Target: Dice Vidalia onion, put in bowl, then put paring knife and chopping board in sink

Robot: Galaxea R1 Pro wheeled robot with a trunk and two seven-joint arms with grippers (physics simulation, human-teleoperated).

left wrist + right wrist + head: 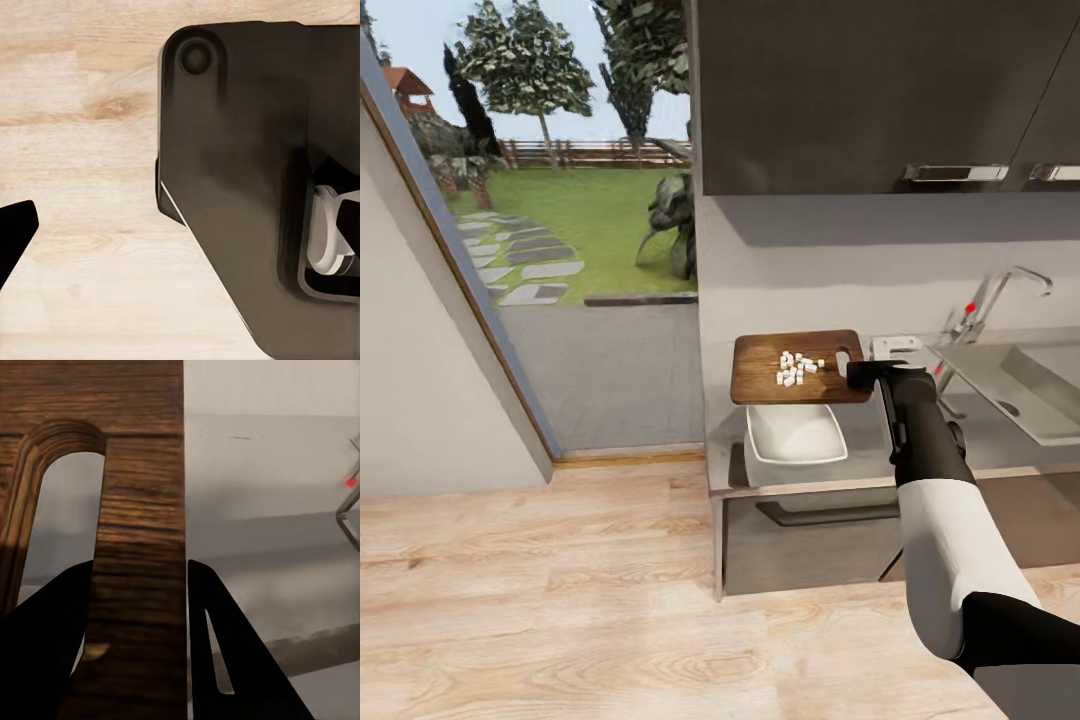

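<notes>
Between the two dark fingers of the right gripper: the handle end of the chopping board, one strip of wood beside the slot handle, with a finger on each side of it, closed on the wood.

Right gripper, head view: at the right end of the chopping board, by the slot. One arm, black forearm with a white sleeve, reaching in from the near right.

Chopping board: one, brown wood, rounded corners, held up off the countertop and roughly level. Its near edge overlaps the far rim of the bowl.

Diced onion: one loose cluster of small white cubes, near the middle of the board towards the slot; too small to count exactly. All pieces lie on the board.

Bowl: one, white, squarish, shallow, on the countertop at its left end, directly below and nearer than the board. No pieces can be seen inside.

Sink: one grey basin at the right, with one round drain and a flat drainboard. One chrome tap with a red dot behind it; the tap also appears at the edge of the right wrist view.

Small white object: one, on the counter just beyond the gripper; cannot be identified.

Left gripper: two dark fingertips, wide apart, one over the pale wooden floor, the other over a black part of the robot body.

Surroundings: dark wall cabinets above, one large window to the left.
</notes>
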